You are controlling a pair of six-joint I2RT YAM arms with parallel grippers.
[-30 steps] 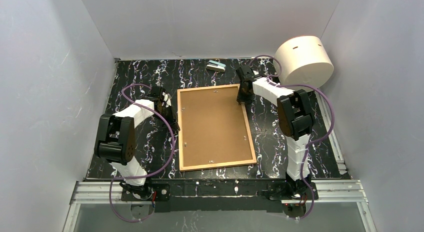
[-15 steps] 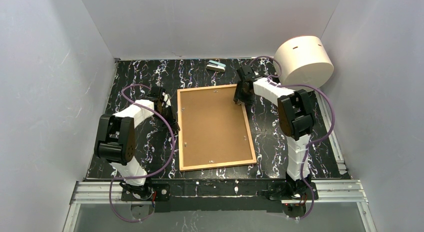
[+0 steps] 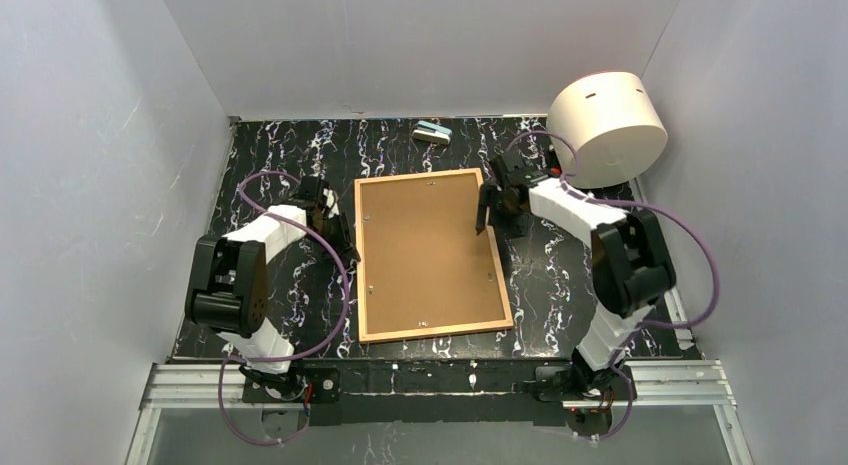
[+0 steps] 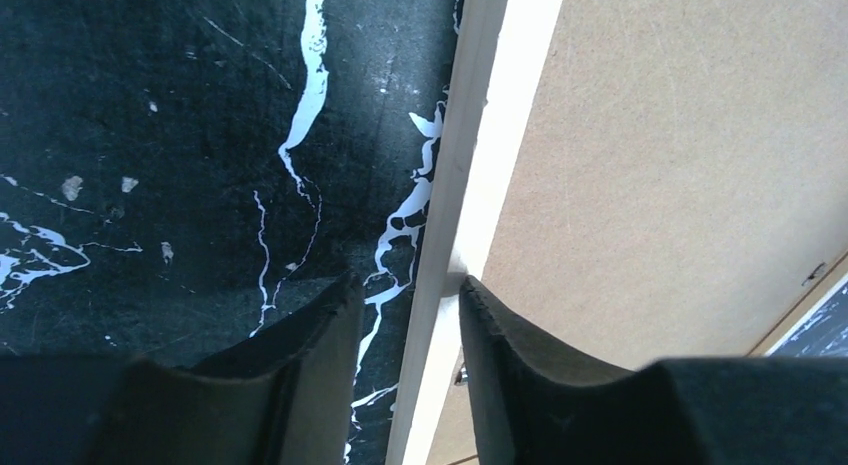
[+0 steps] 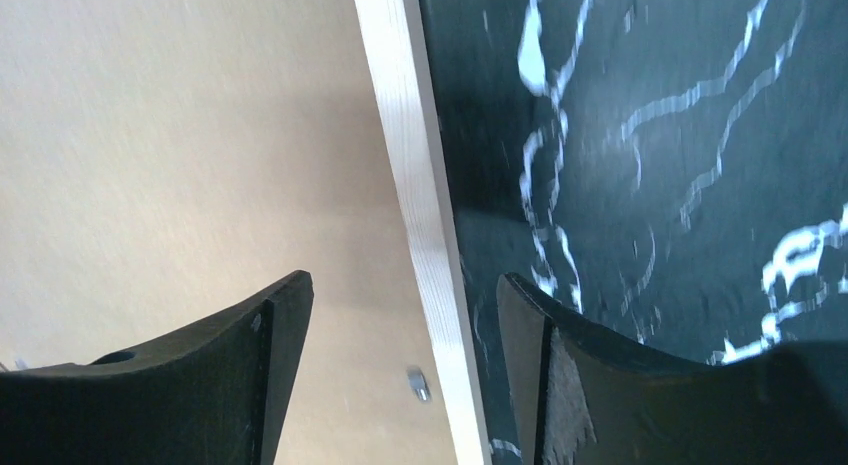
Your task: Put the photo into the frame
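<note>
The frame (image 3: 435, 331) lies face down mid-table, its thin light-wood edging around a brown backing board (image 3: 428, 250). The photo is hidden. My left gripper (image 3: 338, 223) sits at the frame's left edge. In the left wrist view it (image 4: 408, 282) is open, jaws astride the wood edging (image 4: 480, 115), with a gap on the outer side. My right gripper (image 3: 487, 217) is over the frame's right edge. In the right wrist view it (image 5: 403, 279) is open wide, one finger above the board (image 5: 180, 135), the other over the table, the edging (image 5: 405, 115) between them.
A big white cylinder (image 3: 607, 125) stands at the back right, close behind the right arm. A small grey-and-teal object (image 3: 432, 133) lies near the back wall. A small metal tab (image 5: 418, 383) sits on the board by the right edging. White walls enclose the dark marbled table (image 3: 290, 285).
My right gripper slid from the frame's far right corner toward the near side along the right edge and opened wide. My left gripper's jaws parted a little at the left edge.
</note>
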